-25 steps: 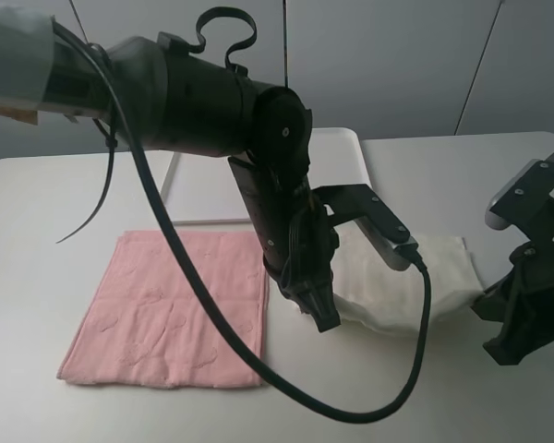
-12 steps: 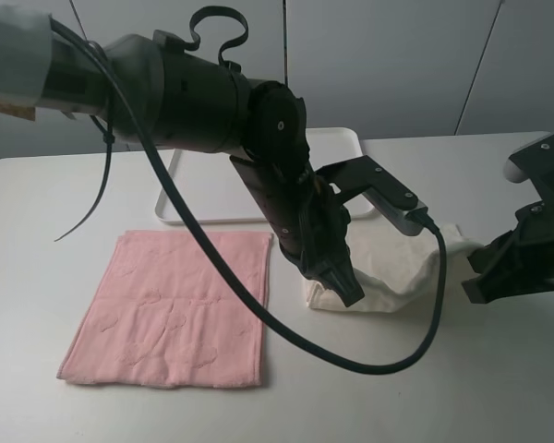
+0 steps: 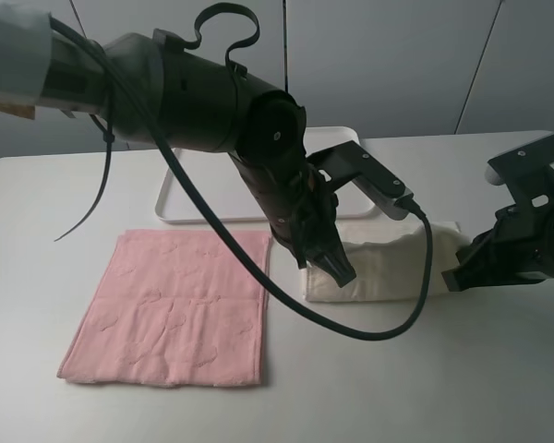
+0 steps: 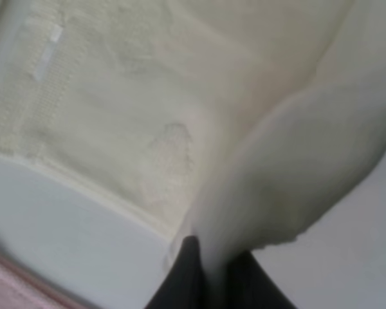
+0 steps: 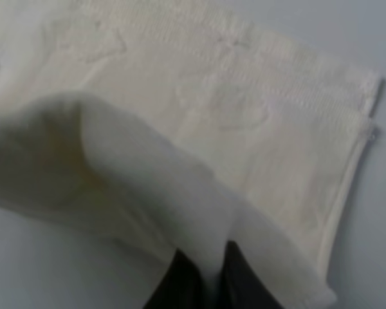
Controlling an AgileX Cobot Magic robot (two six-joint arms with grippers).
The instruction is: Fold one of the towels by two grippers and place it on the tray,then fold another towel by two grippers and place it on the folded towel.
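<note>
Pinched at opposite ends by left end effector (image 3: 340, 273) and right end effector (image 3: 455, 278): cream towel (image 3: 379, 269), doubled over, sagging onto table (image 3: 499, 369).

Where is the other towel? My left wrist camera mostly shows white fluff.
Observer: The pink towel lies flat on the table, left of the cream towel in the high view.
Operator: Is the other arm helping?
Observer: Yes, the right wrist view shows the right jaws pinching a raised fold of the cream towel.
Operator: Anything on the tray?
Observer: No towel on the part of the tray that shows behind them.
</note>
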